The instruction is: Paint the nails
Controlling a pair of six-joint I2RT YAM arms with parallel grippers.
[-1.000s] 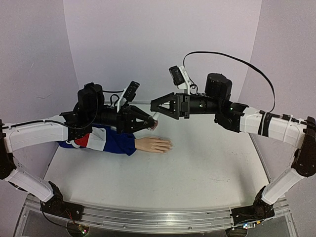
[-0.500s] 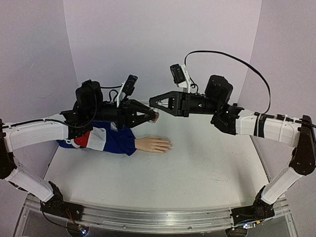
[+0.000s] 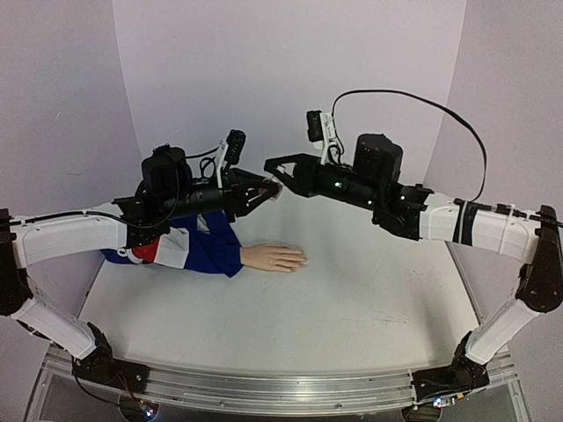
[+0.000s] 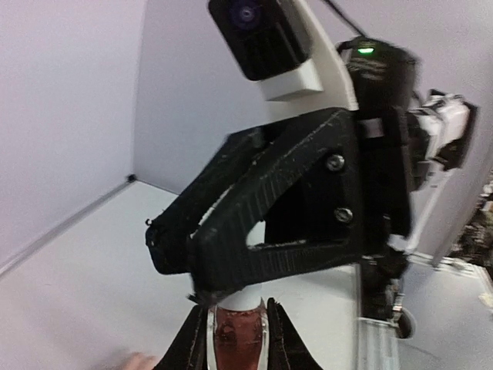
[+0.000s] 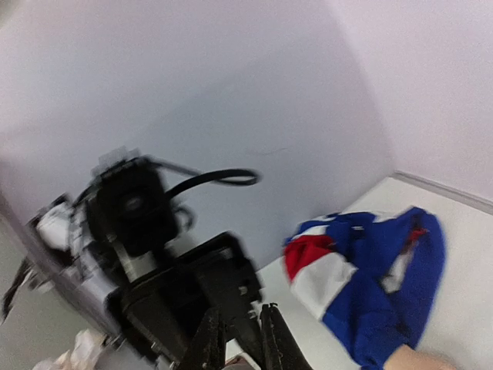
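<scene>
Early stage. No polish shows on the nails (image 3: 300, 259), though they're too small in the overhead view to be sure, and the bottle isn't open yet. The pale peach mannequin hand (image 3: 274, 258) with the blue, red and white sleeve (image 3: 189, 248) lies flat on the white tabletop (image 3: 369, 299). Its fingers point toward the right side. It sits below the spot where the two sets of jaws meet, well apart from it.

Your left jaws are clamped on the small pink bottle (image 4: 234, 339), holding it up in the air. The white cap (image 4: 245, 299) faces the other side. Your right jaws are closed on that cap, and the left wrist view shows their tips pinching it. The right wrist view is too blurred to add anything.

Left to do, my read: twist the cap off, bring the polish down to the hand, coat each nail, recap.

Versus a second ago, the right jaws were already nearly closed, right at the bottle's cap. Now they're in and closed on the cap. The meeting point sits a little higher and further back. The mannequin hand hasn't moved.
</scene>
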